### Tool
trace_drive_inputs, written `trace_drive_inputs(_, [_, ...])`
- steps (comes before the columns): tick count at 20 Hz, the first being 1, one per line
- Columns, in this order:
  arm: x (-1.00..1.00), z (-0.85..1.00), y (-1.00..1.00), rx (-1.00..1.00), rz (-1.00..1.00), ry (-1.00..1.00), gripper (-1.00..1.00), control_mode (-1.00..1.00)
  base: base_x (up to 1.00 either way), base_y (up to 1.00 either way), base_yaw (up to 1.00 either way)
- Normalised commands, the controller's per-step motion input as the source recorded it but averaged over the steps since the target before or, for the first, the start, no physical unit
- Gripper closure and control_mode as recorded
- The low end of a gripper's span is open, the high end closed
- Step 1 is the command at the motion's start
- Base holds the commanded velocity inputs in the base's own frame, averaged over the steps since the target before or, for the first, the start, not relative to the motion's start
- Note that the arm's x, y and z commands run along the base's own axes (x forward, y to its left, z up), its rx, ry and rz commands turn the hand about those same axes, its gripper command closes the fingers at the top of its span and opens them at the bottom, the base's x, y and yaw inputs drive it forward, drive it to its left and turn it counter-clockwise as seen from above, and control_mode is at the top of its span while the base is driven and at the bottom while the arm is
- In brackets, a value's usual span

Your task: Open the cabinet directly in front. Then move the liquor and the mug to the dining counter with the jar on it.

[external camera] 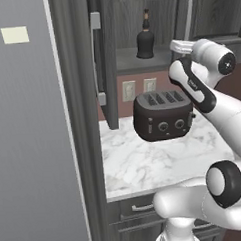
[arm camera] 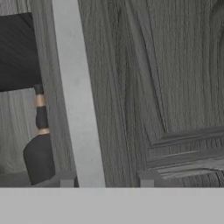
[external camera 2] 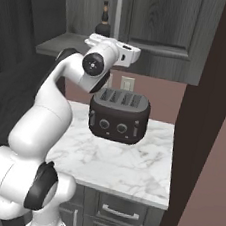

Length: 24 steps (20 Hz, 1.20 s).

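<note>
With the cabinet's (external camera: 109, 68) left door swung open, the pincer (arm camera: 107, 177) sits half-closed astride the right door's handle (arm camera: 76, 96), the liquor (external camera: 145, 38) on its shelf upper centre, unmoved.

cabinet (external camera: 109, 58): dark grey wood-grain | liquor (external camera: 145, 38): near-black | toaster (external camera: 162, 115): black | counter (external camera: 144, 161): white, grey-veined

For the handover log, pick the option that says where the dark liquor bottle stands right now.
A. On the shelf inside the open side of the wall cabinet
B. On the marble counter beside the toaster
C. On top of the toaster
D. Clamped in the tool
A: the liquor bottle stands upright on the shelf of the cabinet, behind the swung-out left door and above the toaster.
</note>
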Motion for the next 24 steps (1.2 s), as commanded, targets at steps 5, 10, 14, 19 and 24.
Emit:
trace_drive_inputs(5, [-0.34, 0.06, -0.35, 0.00, 0.00, 0.00, 1.00, -1.00, 0.00, 0.00, 0.00])
trace_drive_inputs(10, [-0.73, 0.17, -0.75, 0.00, 0.00, 0.00, 1.00, -1.00, 0.00, 0.00, 0.00])
trace_drive_inputs(14, [-0.73, 0.14, -0.83, 0.00, 0.00, 0.00, 1.00, -1.00, 0.00, 0.00, 0.00])
trace_drive_inputs(19, [-0.70, 0.07, -0.87, 0.00, 0.00, 0.00, 1.00, -1.00, 0.00, 0.00, 0.00])
trace_drive_inputs(24, [-0.67, 0.08, -0.96, 0.00, 0.00, -0.03, 1.00, -1.00, 0.00, 0.00, 0.00])
